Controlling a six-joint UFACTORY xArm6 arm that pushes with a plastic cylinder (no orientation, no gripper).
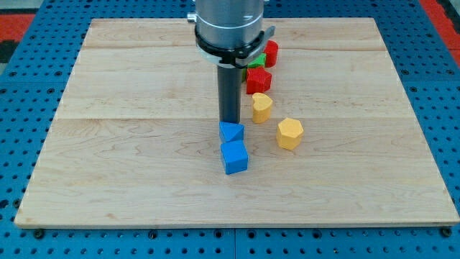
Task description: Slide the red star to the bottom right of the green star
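The red star lies on the wooden board right of the rod, near the view's top centre. A green block, mostly hidden by the arm, sits just above it, touching; its shape cannot be made out. A red round block is at the green block's right. My tip is down on the board, left of and a little below the red star, just above a blue triangular block. No contact with the red star shows.
A blue cube lies below the blue triangular block. A yellow block sits just below the red star. A yellow hexagon lies further to the lower right. The arm's grey body hides the board's top centre.
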